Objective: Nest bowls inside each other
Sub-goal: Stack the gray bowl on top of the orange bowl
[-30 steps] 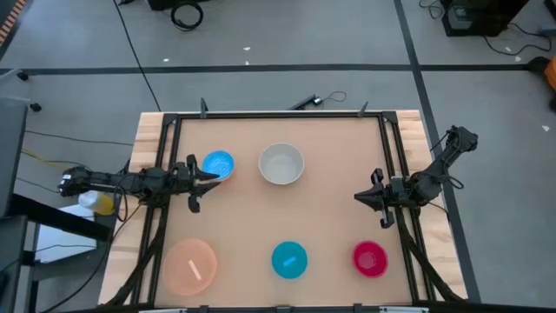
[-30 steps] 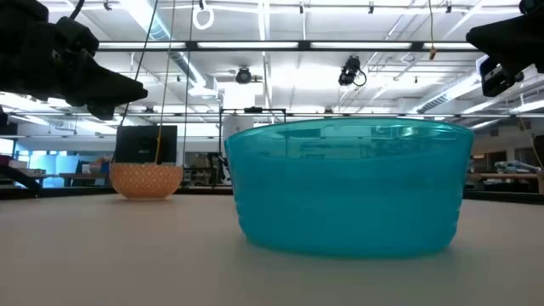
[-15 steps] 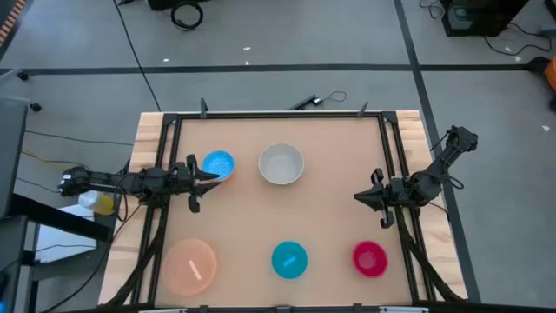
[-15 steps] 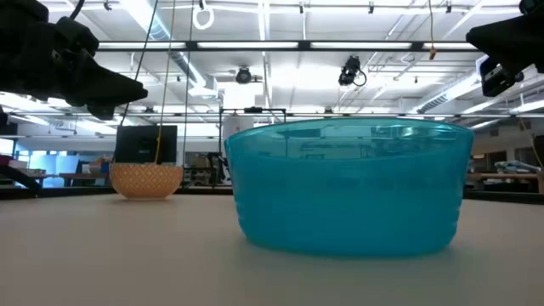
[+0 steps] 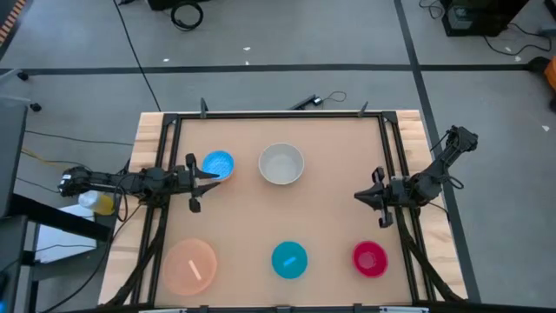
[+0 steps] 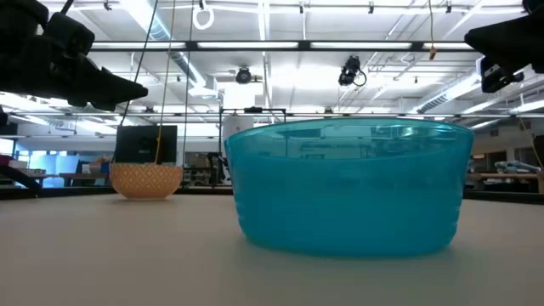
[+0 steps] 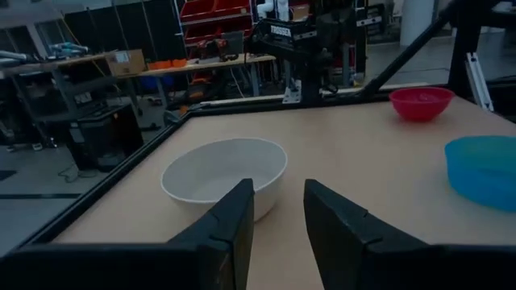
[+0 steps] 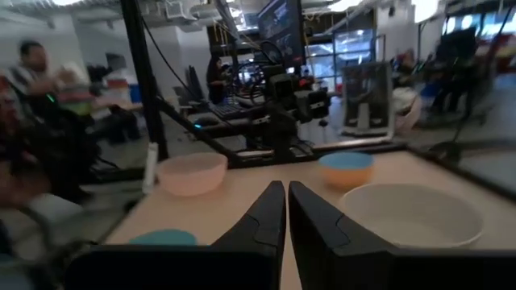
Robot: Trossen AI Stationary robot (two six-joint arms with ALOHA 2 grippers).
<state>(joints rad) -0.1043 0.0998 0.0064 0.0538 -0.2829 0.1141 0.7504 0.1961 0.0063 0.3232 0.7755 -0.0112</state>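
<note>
Five bowls rest on their bases, apart from one another. The light blue bowl (image 5: 218, 164) and the white-grey bowl (image 5: 281, 164) stand toward the far side. The pale peach bowl (image 5: 191, 266), the teal bowl (image 5: 289, 260) and the magenta bowl (image 5: 370, 259) line the near edge. My left gripper (image 5: 211, 177) hovers level beside the light blue bowl, pointing toward the table's right. It is open (image 7: 278, 203) with nothing between its fingers. My right gripper (image 5: 358, 197) hovers level at the right side, pointing left. It is shut (image 8: 287, 201) on nothing.
A black frame (image 5: 278, 116) runs around the tan tabletop, with rails down both sides. Bare table lies in the middle between the two grippers. In the low view the teal bowl (image 6: 353, 187) fills the foreground. People show in the room beyond the table in the right wrist view.
My left gripper has rolled a little about the line it points along, staying in place. The bowls have not moved.
</note>
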